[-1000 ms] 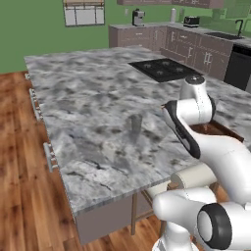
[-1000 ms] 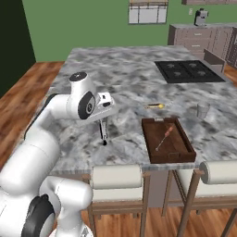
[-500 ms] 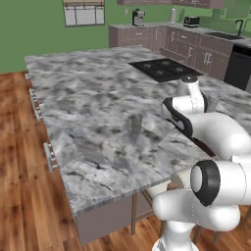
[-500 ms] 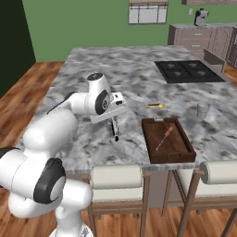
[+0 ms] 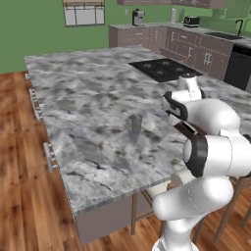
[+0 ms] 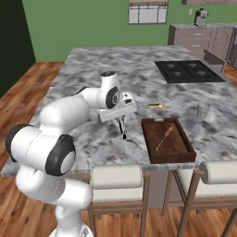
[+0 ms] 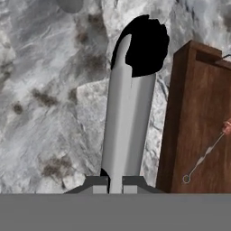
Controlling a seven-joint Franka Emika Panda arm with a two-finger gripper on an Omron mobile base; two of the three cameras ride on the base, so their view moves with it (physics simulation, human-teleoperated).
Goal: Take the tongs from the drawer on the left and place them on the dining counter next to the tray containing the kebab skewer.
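Observation:
My gripper [image 6: 121, 119] is shut on the tongs [image 6: 123, 129], which hang black end down over the dining counter [image 6: 88, 69], just left of the brown tray [image 6: 152, 148]. In the hand view the silvery tongs [image 7: 126, 117] run up from between my fingertips [image 7: 97, 182] to their black end [image 7: 145, 45], with the tray [image 7: 189, 113] right beside them. The kebab skewer [image 6: 164, 137] lies inside the tray, and its thin end [image 7: 204, 154] is seen there too. Whether the tongs' tip touches the marble I cannot tell.
A glass [image 6: 202, 110] stands right of the tray, and a small yellow-handled item [image 6: 155, 106] lies behind it. A black cooktop [image 6: 190, 71] is set in the far side. Two stools [image 6: 115, 178] stand under the near edge. Silver handles [image 5: 49, 156] line the island's left side.
The arm has swung right across the counter, carrying the tongs from the middle of the marble to just beside the tray. The gripper stays shut on them.

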